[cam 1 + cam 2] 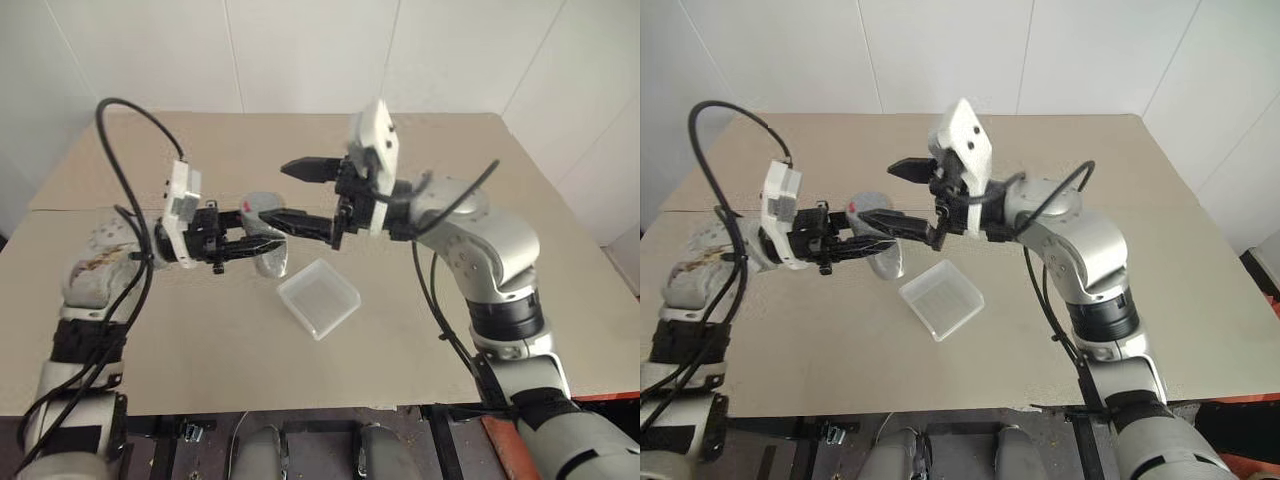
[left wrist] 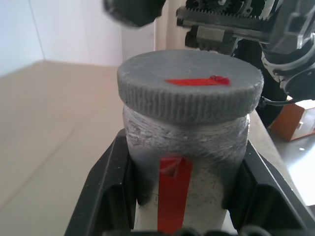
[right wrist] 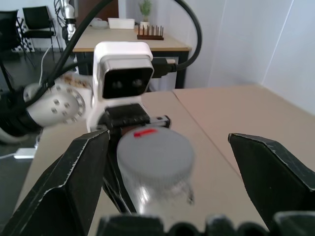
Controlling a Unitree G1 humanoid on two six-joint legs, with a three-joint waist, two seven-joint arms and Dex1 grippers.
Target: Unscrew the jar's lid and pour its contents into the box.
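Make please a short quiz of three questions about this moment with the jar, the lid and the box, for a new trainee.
1. True or false: the lid is already off the jar.
2. Which gripper holds the jar? A) left gripper B) right gripper C) neither
3. Fill in: the box lies on the ______, with no gripper touching it.

Key: 1. False, the lid sits on the jar. 2. A, the left gripper is shut on the jar's body; the right gripper is open, its fingers on either side of the lid. 3. table.
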